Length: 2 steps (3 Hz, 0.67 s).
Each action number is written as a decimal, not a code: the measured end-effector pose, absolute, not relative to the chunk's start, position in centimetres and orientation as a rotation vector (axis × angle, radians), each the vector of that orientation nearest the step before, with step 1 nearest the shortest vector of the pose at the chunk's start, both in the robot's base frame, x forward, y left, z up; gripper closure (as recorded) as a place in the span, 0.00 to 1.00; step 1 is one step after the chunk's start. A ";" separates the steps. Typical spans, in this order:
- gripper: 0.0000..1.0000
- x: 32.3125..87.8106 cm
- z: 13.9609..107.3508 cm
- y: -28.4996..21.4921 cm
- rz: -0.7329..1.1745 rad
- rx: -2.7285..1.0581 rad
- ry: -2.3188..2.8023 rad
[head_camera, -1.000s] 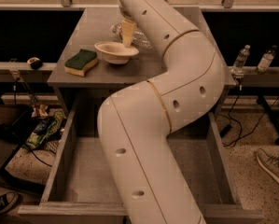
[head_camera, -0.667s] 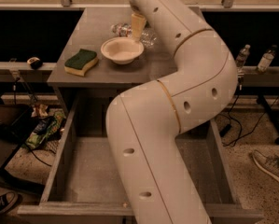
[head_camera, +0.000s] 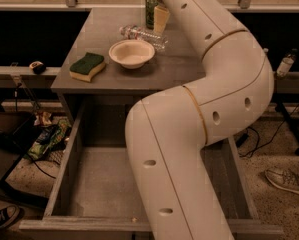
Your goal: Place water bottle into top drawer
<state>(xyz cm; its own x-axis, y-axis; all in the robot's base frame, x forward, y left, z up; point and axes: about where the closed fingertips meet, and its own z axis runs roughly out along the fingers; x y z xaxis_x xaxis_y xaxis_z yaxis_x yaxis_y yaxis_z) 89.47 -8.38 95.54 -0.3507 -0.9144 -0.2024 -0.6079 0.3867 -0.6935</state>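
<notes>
The water bottle [head_camera: 141, 34] lies on its side on the grey table [head_camera: 114, 76], just behind a white bowl [head_camera: 131, 52]. It is clear, with a label band. My gripper [head_camera: 161, 17] is at the back of the table, above and just right of the bottle's far end and next to a green can [head_camera: 150, 9]. It holds nothing that I can see. The top drawer [head_camera: 64, 169] is pulled open below the table's front edge, and its floor shows bare on the left. My thick white arm [head_camera: 189, 134] crosses over the drawer's right half and hides it.
A green and yellow sponge [head_camera: 87, 65] lies on the table's front left. Bags and clutter [head_camera: 46, 139] lie on the floor left of the drawer. A small bottle [head_camera: 286, 63] stands at the right. Shoes [head_camera: 289, 180] show on the floor at right and lower left.
My gripper has moved right and toward the back of the table, away from the bowl and to the can's side. The bottle now shows uncovered behind the bowl.
</notes>
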 end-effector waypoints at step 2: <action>0.00 90.2 93.3 -5.1 -0.597 -1.303 2.077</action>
